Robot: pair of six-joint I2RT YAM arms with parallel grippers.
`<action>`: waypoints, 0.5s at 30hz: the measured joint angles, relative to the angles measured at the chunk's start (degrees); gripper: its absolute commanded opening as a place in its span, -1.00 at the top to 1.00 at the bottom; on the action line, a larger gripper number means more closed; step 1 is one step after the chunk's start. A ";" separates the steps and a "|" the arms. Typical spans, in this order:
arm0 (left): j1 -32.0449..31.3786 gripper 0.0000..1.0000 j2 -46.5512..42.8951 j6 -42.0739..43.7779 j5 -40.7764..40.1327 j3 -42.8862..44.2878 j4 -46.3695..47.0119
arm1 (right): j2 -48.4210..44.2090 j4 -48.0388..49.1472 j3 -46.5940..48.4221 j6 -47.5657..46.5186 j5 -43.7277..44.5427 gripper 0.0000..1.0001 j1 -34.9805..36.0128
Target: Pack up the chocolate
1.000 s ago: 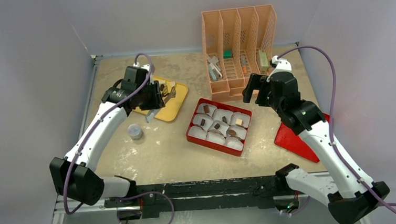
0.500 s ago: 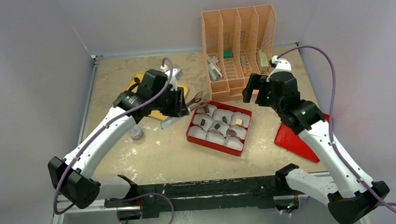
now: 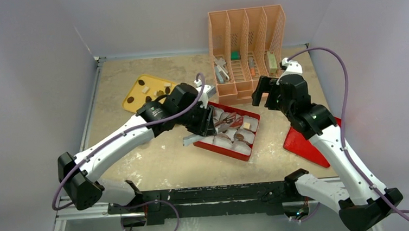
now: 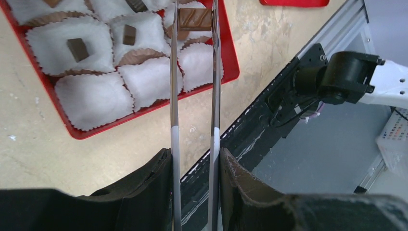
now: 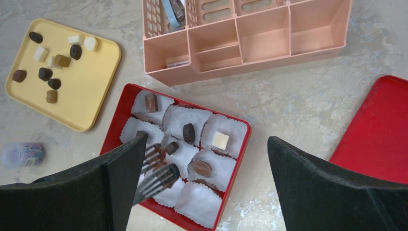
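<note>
My left gripper (image 4: 194, 156) is shut on metal tongs (image 4: 174, 96), whose tips pinch a brown chocolate (image 4: 195, 19) above the red box (image 4: 154, 107). The box holds white paper cups, and some have a piece in them (image 4: 78, 49). Seen from above, the left gripper (image 3: 205, 121) hangs over the left part of the box (image 3: 221, 151). More chocolate (image 5: 45, 73) lies on the yellow tray (image 5: 86, 96). My right gripper (image 5: 207, 139) is open and empty, raised behind the box's right side (image 3: 263, 92).
An orange desk organiser (image 3: 246, 36) stands behind the box. The red lid (image 3: 302, 141) lies at the right under my right arm. A small jar (image 5: 21, 154) sits left of the box. Grey walls close in the table on three sides.
My left arm swung right from the yellow tray to over the red box, carrying the tongs. The right arm stayed still.
</note>
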 measured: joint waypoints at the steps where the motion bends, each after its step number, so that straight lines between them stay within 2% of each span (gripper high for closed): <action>1: -0.83 0.55 0.48 -0.11 0.00 0.00 0.17 | -0.15 -0.20 0.02 -0.02 0.48 -0.98 0.00; 15: -7.63 0.52 5.79 -2.01 0.20 -0.04 3.85 | -1.60 -0.50 0.07 -0.44 2.16 -0.98 0.00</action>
